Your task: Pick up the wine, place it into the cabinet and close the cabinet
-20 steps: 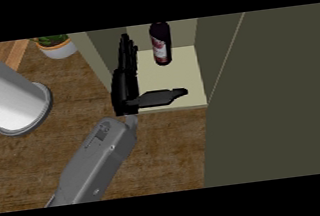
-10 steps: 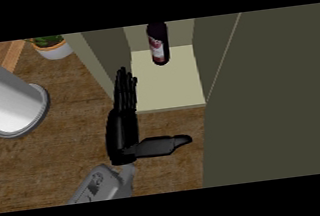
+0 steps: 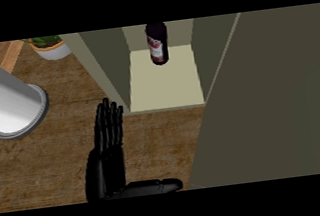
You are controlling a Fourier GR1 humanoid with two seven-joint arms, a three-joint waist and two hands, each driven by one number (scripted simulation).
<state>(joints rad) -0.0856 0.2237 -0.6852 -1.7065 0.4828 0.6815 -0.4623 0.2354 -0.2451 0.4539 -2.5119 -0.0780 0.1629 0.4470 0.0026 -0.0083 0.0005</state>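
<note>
Head view shows you one hand (image 3: 108,159) near the bottom edge, fingers straight, thumb out to the side, holding nothing. Farther off, the wine (image 3: 157,44) stands upright at the back of the open cabinet (image 3: 164,87). You probably need to shut the big door (image 3: 273,96) on the right next.

Wine (image 3: 158,48) upright at back of cabinet (image 3: 165,86) shelf, open door (image 3: 281,100) to right, hand (image 3: 108,154) on counter (image 3: 36,165) before cabinet, cylinder (image 3: 2,101) far left, potted plant (image 3: 49,46) behind it
</note>
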